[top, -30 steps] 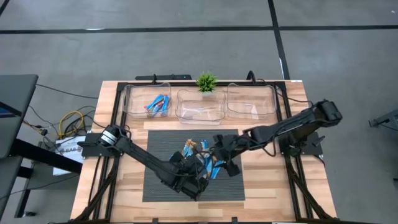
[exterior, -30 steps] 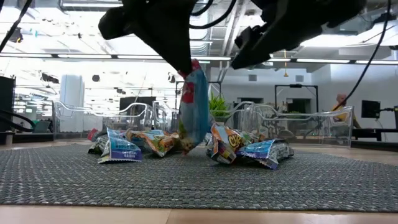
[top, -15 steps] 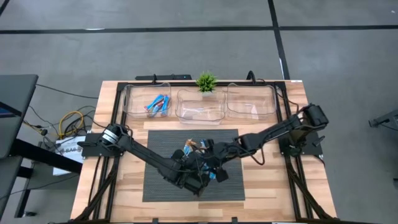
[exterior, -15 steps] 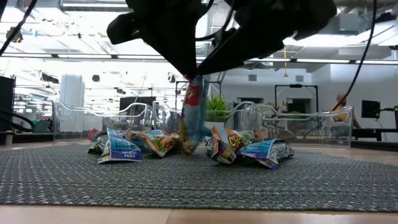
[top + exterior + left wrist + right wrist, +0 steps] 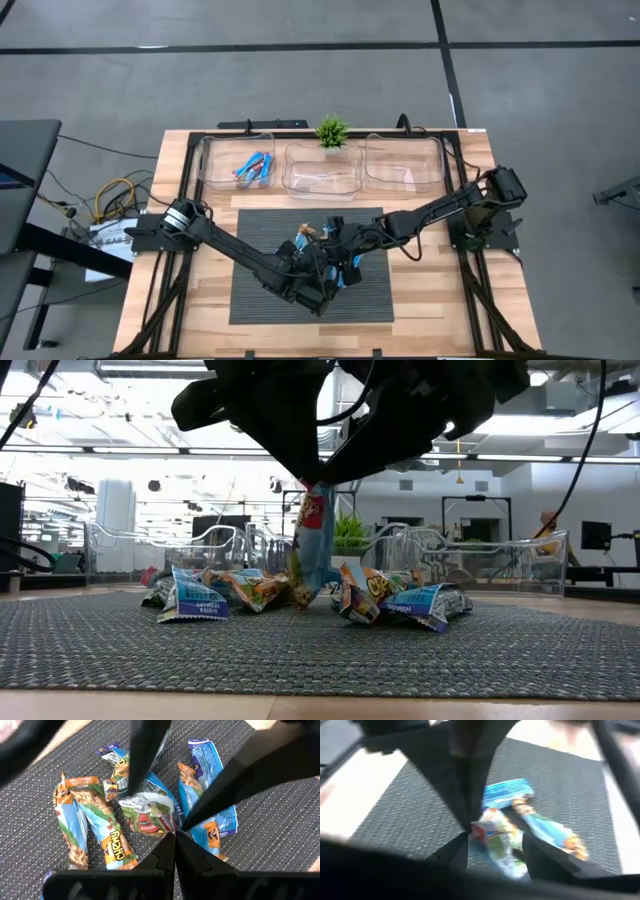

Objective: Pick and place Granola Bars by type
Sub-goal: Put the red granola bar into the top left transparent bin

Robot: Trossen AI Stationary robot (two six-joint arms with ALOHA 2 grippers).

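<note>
Several granola bars [image 5: 250, 588], blue ones and tan-orange ones, lie in a pile on the dark mat [image 5: 260, 240]; the pile also shows in the left wrist view [image 5: 95, 825]. My left gripper [image 5: 175, 836] is shut on one multicoloured bar [image 5: 312, 550] that hangs over the pile. My right gripper [image 5: 495, 855] is open, level with that bar [image 5: 497, 837], with one finger on either side of it. Blue bars [image 5: 252, 167] lie in the left clear bin. My left gripper pinches the bar's upper end [image 5: 312, 495] between its two fingers, from above, pointing down. The bar hangs upright below the fingers, its lower end [image 5: 305, 598] down at the pile; whether it rests there I cannot tell. My right gripper stands around the same bar; whether its fingers touch it I cannot tell.
Three clear bins stand along the far edge: the left one [image 5: 225, 150], the middle one [image 5: 322, 180] and the right one [image 5: 404, 165]. A small green plant [image 5: 331, 131] stands behind them. Bare mat lies near and to both sides of the pile.
My right gripper has gone toward the table's left, from beside the pile to the bar held by my left gripper, and now has a finger on each side of it. The bar has stayed hanging from my left gripper.
</note>
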